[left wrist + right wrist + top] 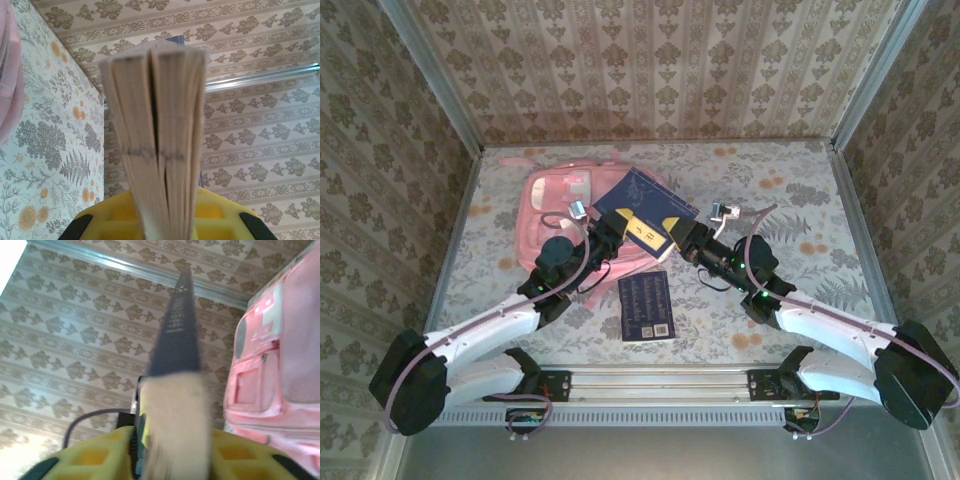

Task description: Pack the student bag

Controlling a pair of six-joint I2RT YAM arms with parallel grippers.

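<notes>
Top external: book (642, 200) outside student bag (552, 196).

1. Rows of pale print are seen on the cover of the flat dark blue book (647, 305) on the table (800, 200); none can be read.
2. A barcode-like patch (660, 329) is seen near its corner; no digits can be made out.
3. Pale lettering on the raised blue book (179, 315) is blurred beyond reading.

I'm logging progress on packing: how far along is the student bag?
Done: nothing visibly packed yet. In hand: one blue book, held up above the student bag in the left claw and right claw. Left: getting it in, then the second book lying on the table.
</notes>
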